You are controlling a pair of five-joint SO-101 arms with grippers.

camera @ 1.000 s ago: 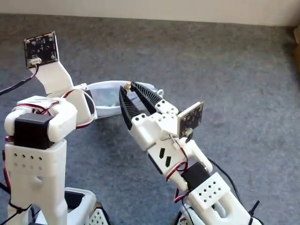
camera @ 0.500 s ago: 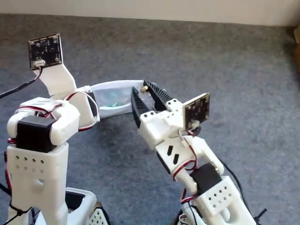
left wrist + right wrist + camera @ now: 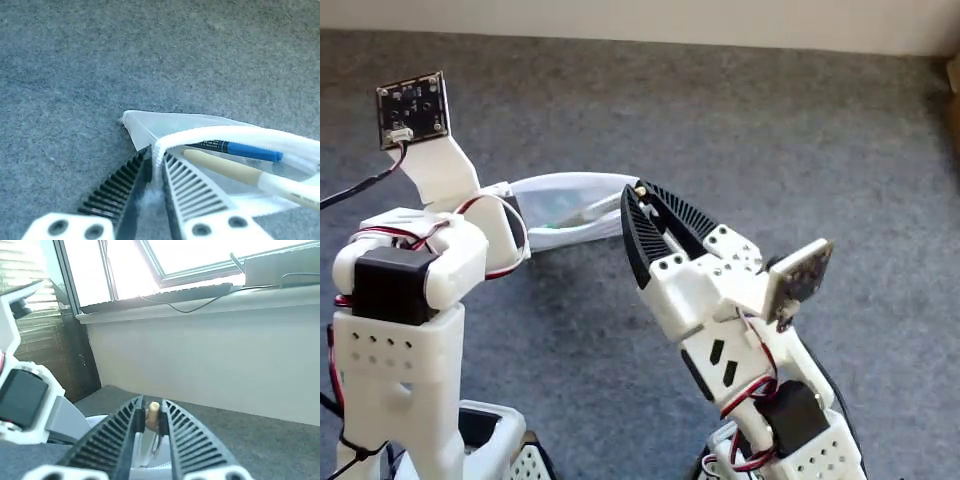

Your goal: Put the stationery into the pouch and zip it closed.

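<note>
The pouch (image 3: 565,195) (image 3: 165,122), pale and see-through, lies on the grey carpet (image 3: 770,120) a little toward ten o'clock from the middle of the high view, stretched between the two arms with its long side running from nine to three o'clock. Through its skin the left wrist view shows a blue pen (image 3: 250,150) and a cream pen (image 3: 225,167) lying side by side inside it, just under the thick white rim. The left gripper (image 3: 156,155) sits at the pouch's nine o'clock end, its black ribbed fingers drawn narrow and pinching that white rim near the corner. At the three o'clock end the right gripper (image 3: 640,195) (image 3: 152,402) is likewise closed down tight, clamping a small tan piece (image 3: 639,188) (image 3: 153,410) that pokes up between its fingertips. A thin white strip runs from it down toward the pouch, but I cannot tell whether the piece is the zipper's pull or the end of a pen. This gripper is tilted upward, its fingertips raised just above the pouch's edge. Past them the right wrist view shows a pale wall (image 3: 225,360) at the far side of the carpet, with a bright window (image 3: 200,255) above it.
</note>
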